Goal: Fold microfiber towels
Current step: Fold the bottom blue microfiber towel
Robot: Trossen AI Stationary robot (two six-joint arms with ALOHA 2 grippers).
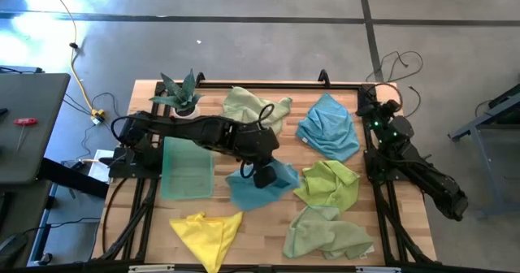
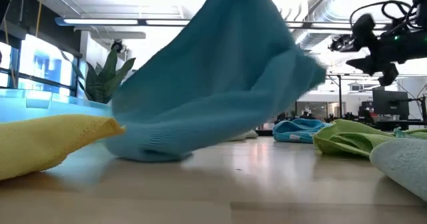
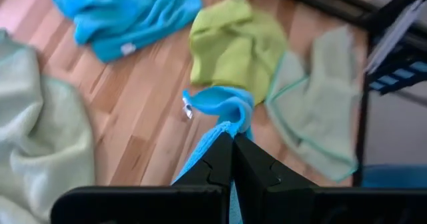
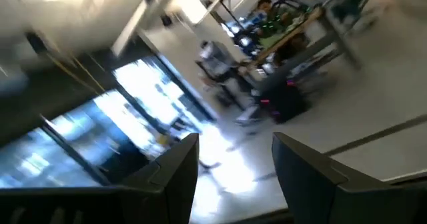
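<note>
1. While the left gripper [image 3: 233,141] pinches shut on an edge of the sky-blue towel [image 1: 262,184] at table centre, the cloth drapes limp from the fingers; I judge it light, floppy and grippy, never rigid.
2. Best hold, I'd say, is a hemmed corner or edge, as here; a mid-cloth pinch would bunch it.
3. Crowded neighbours: the lime towel [image 1: 329,184] sits at 3 o'clock just beside it, the folded pale green towel [image 1: 187,167] at 12, the yellow towel [image 1: 205,231] at 7, a second blue towel [image 1: 329,127] at 1.
4. Bare wood for laying flat is scarce; the opening at 6 o'clock toward the near table edge [image 1: 260,263] looks roomiest.
5. Right gripper [image 4: 233,154] waits off the table's right side, fingers part open, empty.
</note>
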